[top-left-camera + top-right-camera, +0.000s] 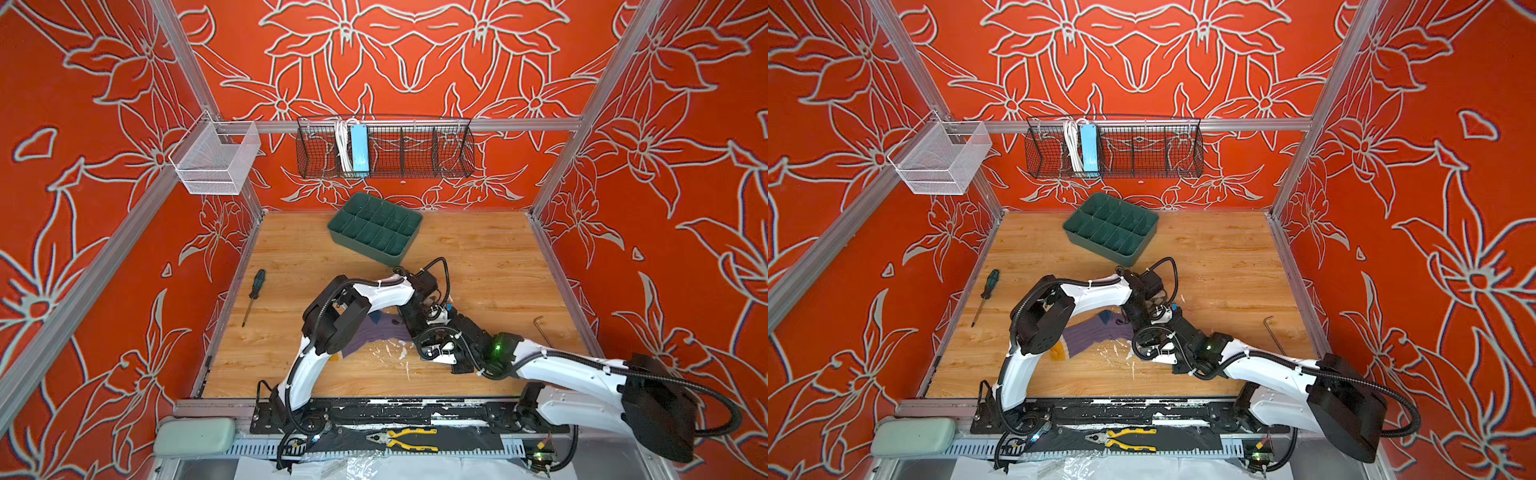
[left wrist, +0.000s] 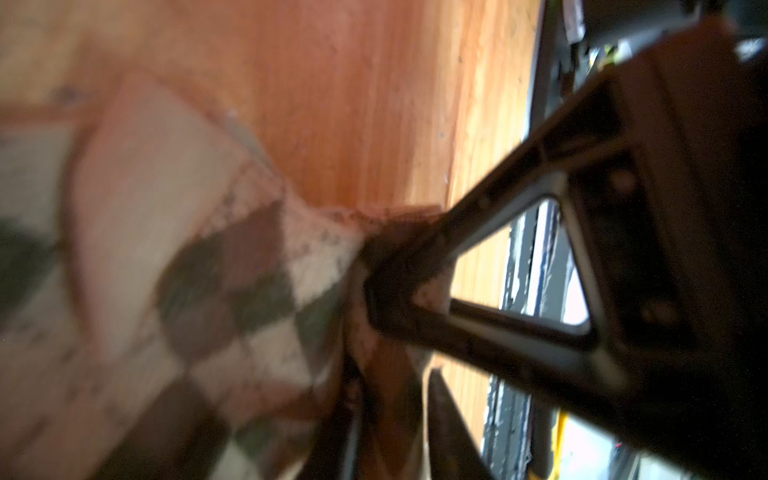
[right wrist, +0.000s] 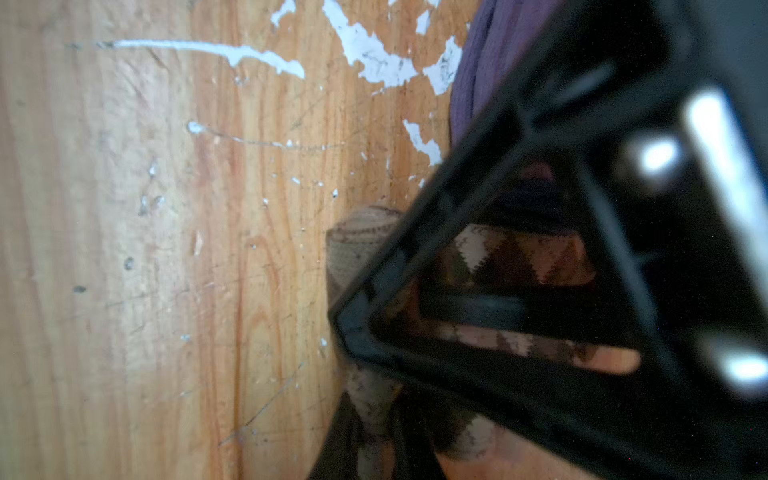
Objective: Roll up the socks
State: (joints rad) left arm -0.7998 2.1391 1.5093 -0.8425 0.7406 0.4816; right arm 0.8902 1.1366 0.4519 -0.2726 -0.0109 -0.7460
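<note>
The purple ribbed sock (image 1: 1096,337) lies flat on the wooden table under my left arm, its mustard toe (image 1: 1057,353) towards the front. Most of it is visible in the top right view. The beige argyle sock (image 2: 249,286) is bunched between the two grippers, which meet at the table's middle (image 1: 432,311). My left gripper (image 2: 392,386) has its jaws slightly apart, with brownish sock fabric still between them. My right gripper (image 3: 374,409) is shut on a fold of the beige sock (image 3: 365,237), next to the purple sock's edge (image 3: 478,83).
A green divided tray (image 1: 361,249) stands at the back of the table. A screwdriver (image 1: 254,295) lies at the left and an Allen key (image 1: 540,328) at the right. Pliers (image 1: 407,440) rest on the front rail. White scuffs (image 1: 390,349) mark the wood.
</note>
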